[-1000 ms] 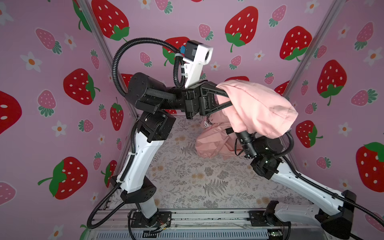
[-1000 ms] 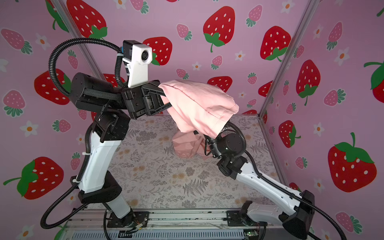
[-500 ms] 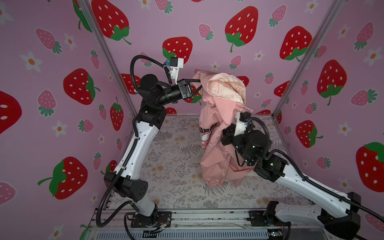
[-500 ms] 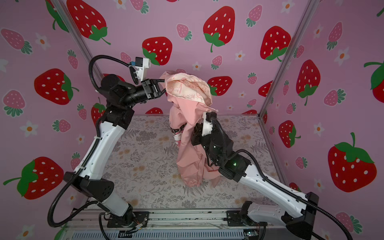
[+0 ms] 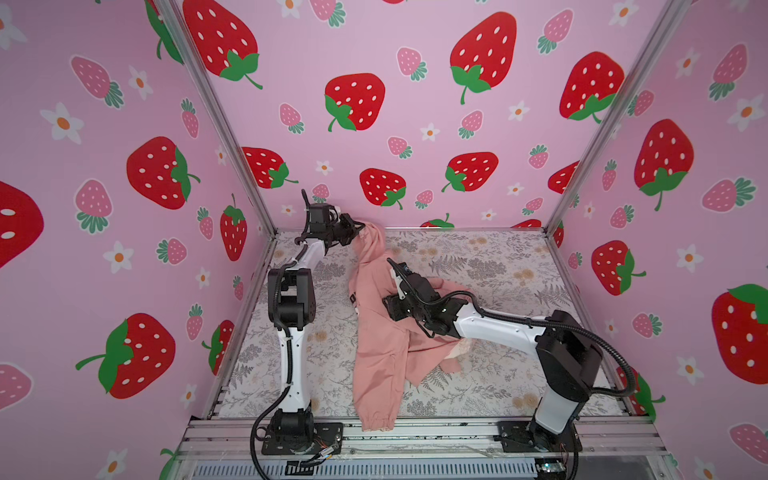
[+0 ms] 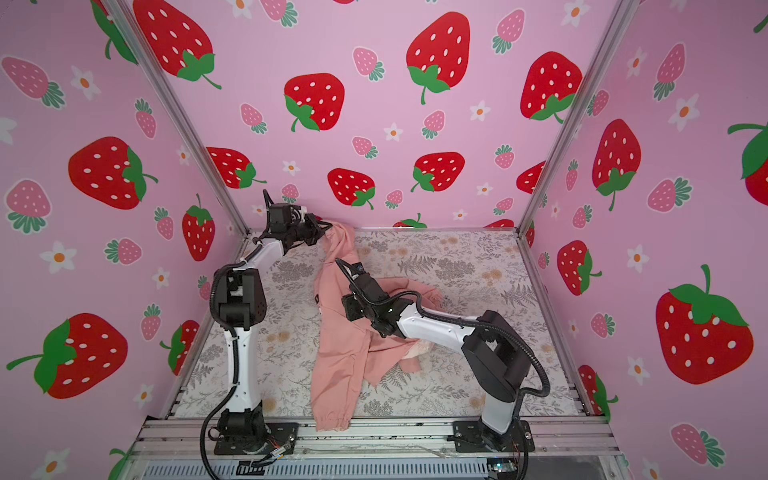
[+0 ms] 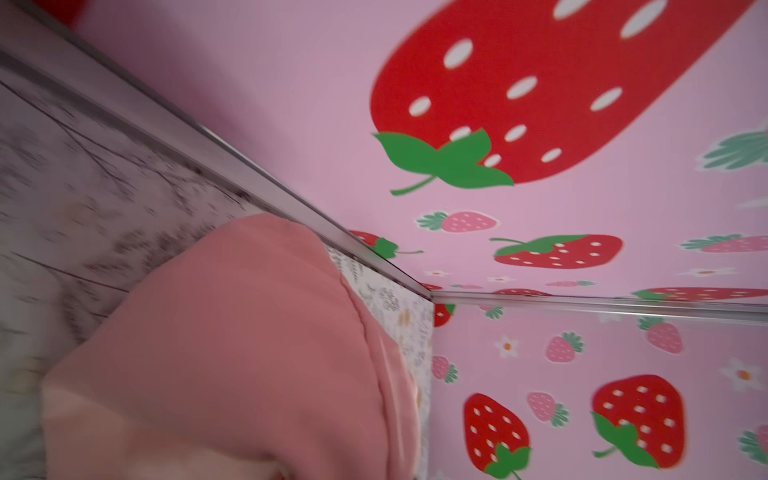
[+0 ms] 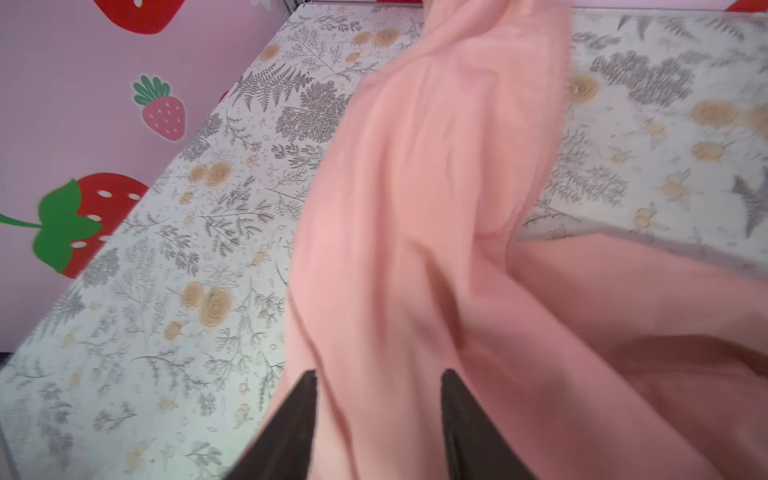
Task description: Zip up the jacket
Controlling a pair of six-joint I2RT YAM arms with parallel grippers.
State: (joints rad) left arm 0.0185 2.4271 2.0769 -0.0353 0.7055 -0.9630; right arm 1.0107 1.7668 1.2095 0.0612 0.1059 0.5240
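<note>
My right gripper (image 8: 378,374) is spread apart, with loose pink fabric lying between the fingers. In both top views the jacket (image 5: 382,345) sprawls mid-frame on the floral mat (image 5: 478,266), and my right arm (image 5: 490,328) lies across it. My left gripper (image 5: 356,227) touches its upper end near the back wall (image 5: 415,124). Gripping or not, can't tell.
</note>
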